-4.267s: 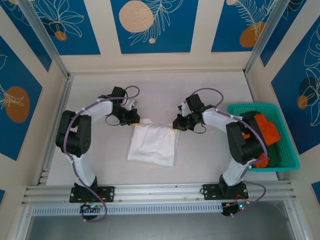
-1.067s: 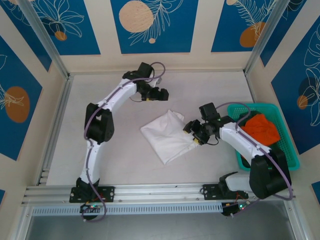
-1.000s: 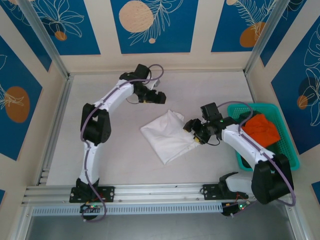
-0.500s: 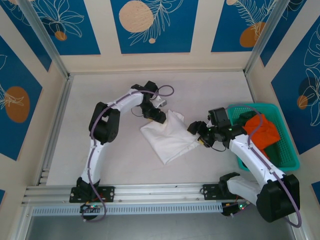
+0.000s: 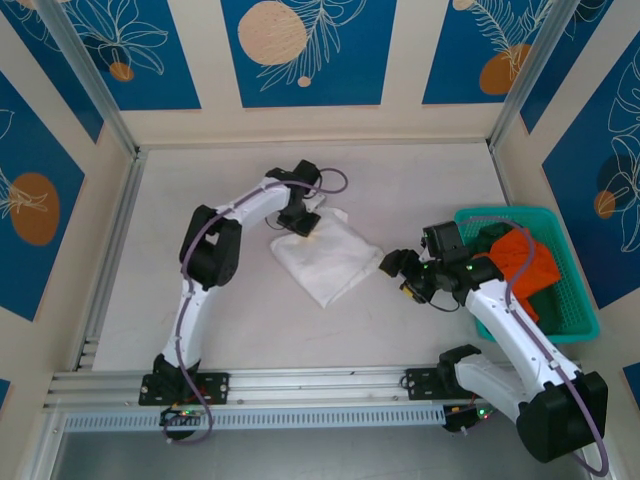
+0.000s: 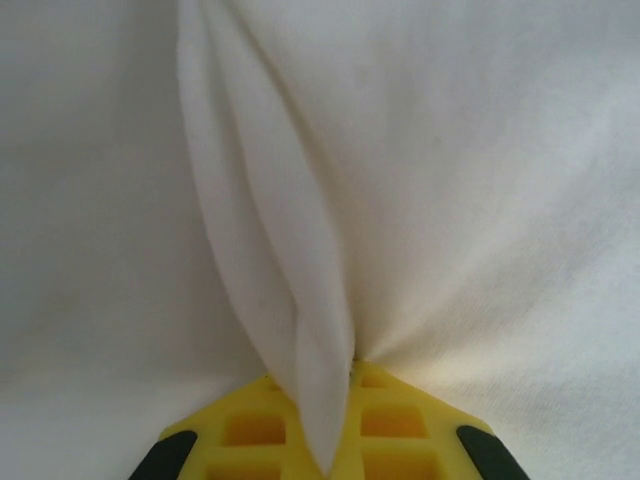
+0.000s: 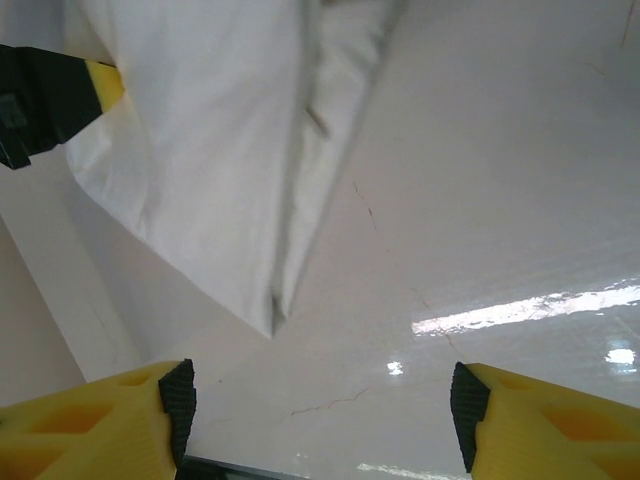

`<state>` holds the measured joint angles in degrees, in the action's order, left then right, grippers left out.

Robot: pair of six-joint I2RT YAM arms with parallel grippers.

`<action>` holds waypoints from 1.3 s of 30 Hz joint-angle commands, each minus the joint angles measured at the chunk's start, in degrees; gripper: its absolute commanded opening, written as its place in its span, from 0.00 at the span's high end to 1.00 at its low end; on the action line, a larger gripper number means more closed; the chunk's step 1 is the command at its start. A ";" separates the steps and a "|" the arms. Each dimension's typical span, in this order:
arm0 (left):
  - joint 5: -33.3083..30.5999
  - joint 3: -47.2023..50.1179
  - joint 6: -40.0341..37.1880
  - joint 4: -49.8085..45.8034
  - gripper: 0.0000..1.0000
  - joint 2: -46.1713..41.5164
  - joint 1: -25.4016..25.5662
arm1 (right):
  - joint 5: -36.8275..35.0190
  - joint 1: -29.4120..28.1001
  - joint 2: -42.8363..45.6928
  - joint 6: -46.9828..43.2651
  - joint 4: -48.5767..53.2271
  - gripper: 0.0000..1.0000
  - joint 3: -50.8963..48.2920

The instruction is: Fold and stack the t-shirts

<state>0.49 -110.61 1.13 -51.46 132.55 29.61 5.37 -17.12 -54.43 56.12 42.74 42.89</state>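
Folded plain white cloth t-shirt (image 5: 328, 258) lies mid-table on the pale tabletop (image 5: 152, 255), turned diagonal. The left gripper (image 5: 303, 228) sits at its far-left corner, fingers clamped tight on a pinched-up ridge of the white cloth, which the left wrist view shows running between the yellow pads (image 6: 390, 420). The right gripper (image 5: 402, 277) is just off the shirt's right edge over bare table, fingers spread wide and holding nothing, with the bright orange t-shirt (image 5: 525, 262) and dark green t-shirt (image 5: 487, 237) bunched in the teal plastic lattice basket (image 5: 570, 330) at far right.
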 commanded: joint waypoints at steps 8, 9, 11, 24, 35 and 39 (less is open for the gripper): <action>-16.25 -2.99 -2.57 1.24 1.00 -0.77 -21.79 | 2.19 -0.70 1.00 1.08 10.14 0.31 7.43; -16.78 -4.42 -2.93 1.04 1.00 0.23 -23.02 | 2.19 -0.75 0.95 0.95 10.92 0.31 7.99; -18.46 -8.10 -4.05 0.62 1.00 2.66 -25.60 | 1.67 -0.76 0.97 0.83 13.07 0.31 9.24; -20.36 -34.24 3.85 -2.30 1.00 18.11 -38.13 | -1.40 -1.34 -5.91 -0.48 20.36 0.33 20.49; -22.09 -37.14 12.29 -4.97 0.90 19.54 -41.27 | -3.36 -4.76 -8.94 1.38 18.41 0.34 22.62; -21.93 -37.05 14.38 -5.71 0.29 17.29 -41.85 | -3.52 -5.23 -9.20 1.08 16.67 0.34 22.25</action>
<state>-19.62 -145.77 12.53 -55.16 152.29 -10.90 2.55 -21.82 -63.33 56.53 60.38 64.14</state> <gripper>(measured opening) 0.529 0.664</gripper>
